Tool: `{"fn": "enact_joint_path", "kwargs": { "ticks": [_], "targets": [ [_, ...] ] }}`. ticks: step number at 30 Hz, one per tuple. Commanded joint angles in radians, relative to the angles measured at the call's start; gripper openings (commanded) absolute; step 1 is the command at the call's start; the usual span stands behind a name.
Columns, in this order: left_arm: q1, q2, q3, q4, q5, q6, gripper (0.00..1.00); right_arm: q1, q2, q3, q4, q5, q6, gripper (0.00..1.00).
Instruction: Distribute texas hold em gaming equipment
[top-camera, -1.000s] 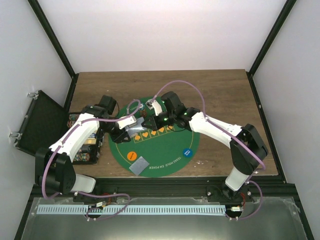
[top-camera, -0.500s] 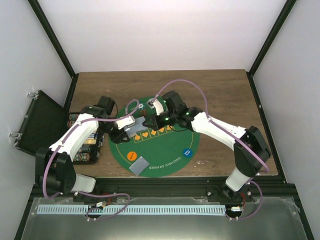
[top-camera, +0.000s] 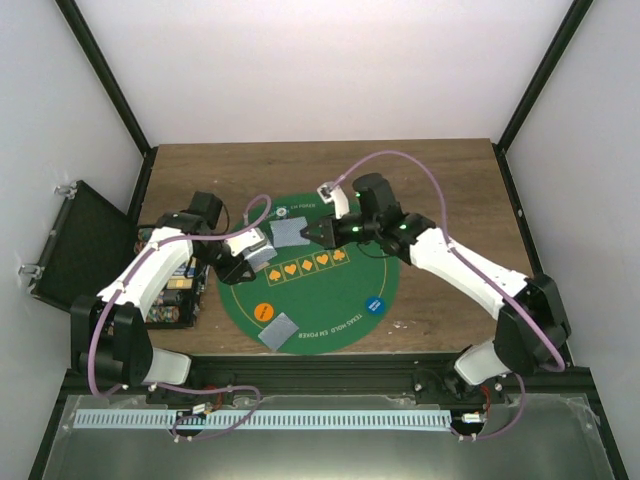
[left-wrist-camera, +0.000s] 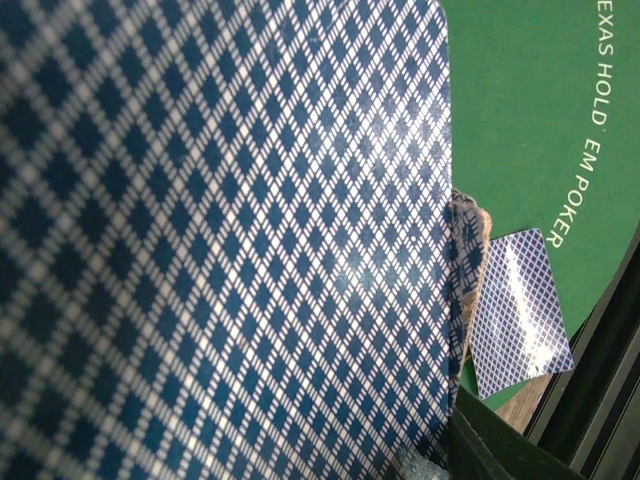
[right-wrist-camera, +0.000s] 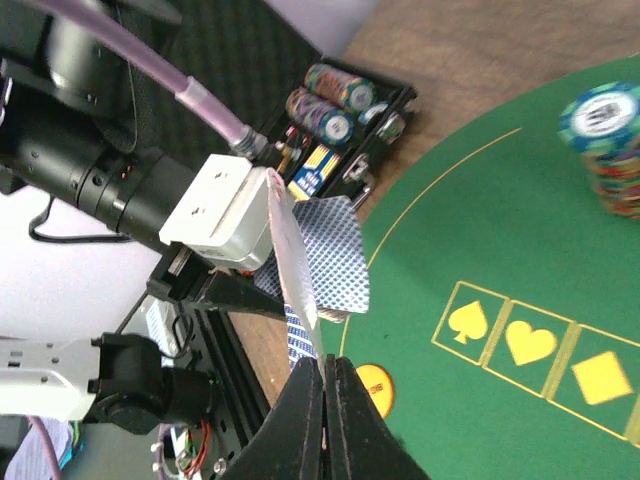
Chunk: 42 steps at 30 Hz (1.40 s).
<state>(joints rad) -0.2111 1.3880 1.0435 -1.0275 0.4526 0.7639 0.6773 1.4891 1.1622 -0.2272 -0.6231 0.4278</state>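
Observation:
My left gripper (top-camera: 241, 267) is shut on a deck of playing cards (top-camera: 258, 250) at the left edge of the round green mat (top-camera: 340, 290). The deck's blue-patterned back (left-wrist-camera: 220, 240) fills the left wrist view and hides most of the fingers. My right gripper (top-camera: 306, 232) is shut on one card (top-camera: 291, 233), held above the mat just right of the deck. The right wrist view shows this card edge-on (right-wrist-camera: 293, 262) rising from the shut gripper (right-wrist-camera: 325, 366), with the deck (right-wrist-camera: 332, 255) behind it. One card (top-camera: 280, 330) lies face down at the mat's near edge. An orange disc (top-camera: 264, 311) and a blue disc (top-camera: 374, 305) lie on the mat.
A stack of chips (right-wrist-camera: 610, 150) stands on the far side of the mat. An open black case (top-camera: 172, 285) with chip rows (right-wrist-camera: 335, 100) sits left of the mat, its lid (top-camera: 75, 245) hanging off the table. Suit boxes (top-camera: 315, 263) cross the mat's middle.
My right gripper has drawn one card off the deck and moved right and away from the left gripper. The left gripper has stayed nearly still with the deck.

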Motion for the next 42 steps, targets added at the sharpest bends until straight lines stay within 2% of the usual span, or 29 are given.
{"fn": "enact_joint_path", "kwargs": {
  "ticks": [1,8,15,20,27,36,37,38,40,42],
  "targets": [
    [0.009,-0.004,-0.006,0.027,0.021,-0.008,0.46,-0.074,-0.096,-0.041,-0.031,0.066,0.065,0.01],
    [0.01,-0.019,-0.005,0.023,0.01,-0.017,0.46,-0.292,-0.273,-0.348,-0.143,0.161,0.151,0.01],
    [0.011,-0.038,-0.007,0.02,0.014,-0.023,0.46,-0.426,-0.351,-0.609,-0.087,0.183,0.232,0.01],
    [0.011,-0.042,-0.013,0.015,0.017,-0.019,0.47,-0.47,-0.343,-0.665,-0.055,0.244,0.258,0.01],
    [0.011,-0.047,-0.011,0.004,0.019,-0.015,0.46,-0.481,-0.283,-0.695,-0.002,0.221,0.319,0.01],
    [0.01,-0.05,-0.002,-0.007,0.017,-0.01,0.47,-0.483,-0.385,-0.772,-0.011,0.29,0.404,0.01],
    [0.011,-0.05,0.001,-0.008,0.019,-0.009,0.47,-0.484,-0.398,-0.774,-0.023,0.306,0.411,0.04],
    [0.011,-0.05,0.002,-0.011,0.019,-0.008,0.47,-0.485,-0.411,-0.774,-0.034,0.32,0.419,0.11],
    [0.009,-0.049,0.005,-0.017,0.024,-0.007,0.47,-0.485,-0.44,-0.774,-0.048,0.342,0.43,0.4],
    [0.009,-0.047,0.009,-0.024,0.031,-0.005,0.47,-0.486,-0.472,-0.769,-0.066,0.367,0.446,0.64]
  ]
}}
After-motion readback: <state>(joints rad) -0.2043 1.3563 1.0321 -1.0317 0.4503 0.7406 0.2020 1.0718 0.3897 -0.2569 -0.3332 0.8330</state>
